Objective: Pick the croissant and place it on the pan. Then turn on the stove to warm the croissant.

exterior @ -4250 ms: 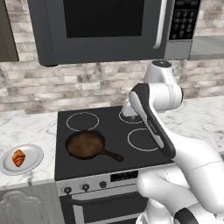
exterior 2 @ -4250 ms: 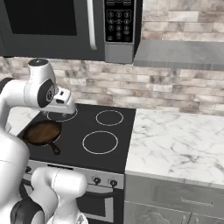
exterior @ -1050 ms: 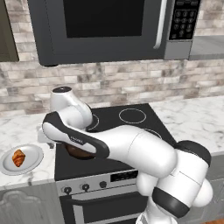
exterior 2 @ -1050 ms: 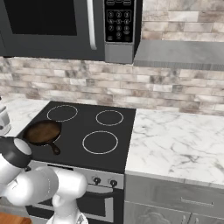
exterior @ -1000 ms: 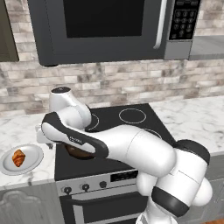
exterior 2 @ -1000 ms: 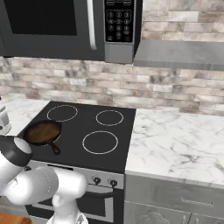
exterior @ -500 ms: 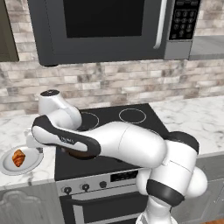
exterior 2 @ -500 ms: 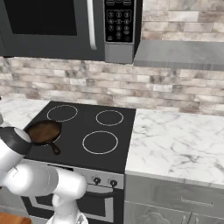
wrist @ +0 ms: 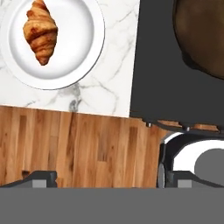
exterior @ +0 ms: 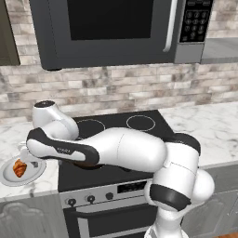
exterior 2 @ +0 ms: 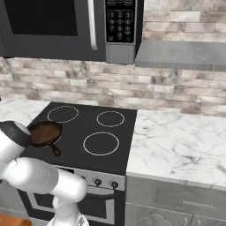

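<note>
The pincer (wrist: 105, 177) is hanging wide open and holding nothing, its two dark tips well apart above the wood floor (wrist: 74, 144) beside the table (wrist: 109, 83) edge. The arm has been swinging leftward from over the stove (exterior: 116, 139) since four seconds ago and is now reaching toward the plate. The croissant (wrist: 40, 31) is lying on the pale plate (wrist: 83, 39), on the marble table left of the stove. The pan (exterior 2: 44, 133) is sitting on the front-left burner. Microwave (exterior 2: 66, 26) keypad writing shows the digits 1 to 9.
</note>
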